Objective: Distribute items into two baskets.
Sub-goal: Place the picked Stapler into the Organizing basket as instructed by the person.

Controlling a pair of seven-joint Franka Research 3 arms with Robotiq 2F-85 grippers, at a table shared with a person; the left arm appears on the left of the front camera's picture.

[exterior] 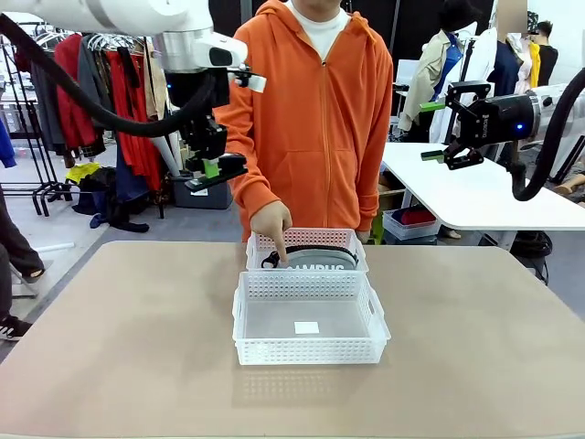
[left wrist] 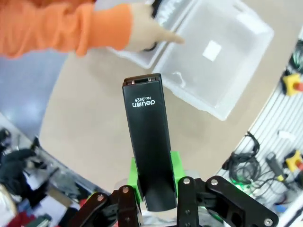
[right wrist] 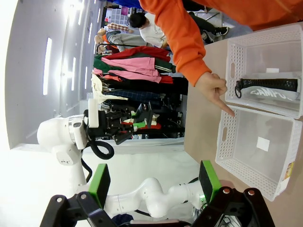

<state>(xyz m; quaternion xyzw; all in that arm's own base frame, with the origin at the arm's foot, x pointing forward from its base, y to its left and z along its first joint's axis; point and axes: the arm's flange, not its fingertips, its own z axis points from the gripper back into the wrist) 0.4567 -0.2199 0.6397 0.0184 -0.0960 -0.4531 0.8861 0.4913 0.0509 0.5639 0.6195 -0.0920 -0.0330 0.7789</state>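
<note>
Two white lattice baskets stand end to end mid-table. The near basket (exterior: 309, 350) holds no item, just a small white label on its floor. The far basket (exterior: 260, 249) holds the grey CAMPUS pouch (exterior: 315, 260). A person's hand (exterior: 271, 220) points a finger down at the near rim of the far basket. High at the left, my left gripper (exterior: 214, 173) is shut on the black stapler (left wrist: 149, 142), well above the table. My right gripper (exterior: 451, 130) hangs open and holds nothing, high at the right. In the right wrist view the pouch (right wrist: 270, 89) lies in its basket (right wrist: 239, 54).
The person in an orange hoodie (exterior: 315, 110) stands at the far edge, right behind the baskets. A white side table (exterior: 475, 197) sits beyond the right corner. Bare tan tabletop (exterior: 119, 329) spreads to both sides of the baskets.
</note>
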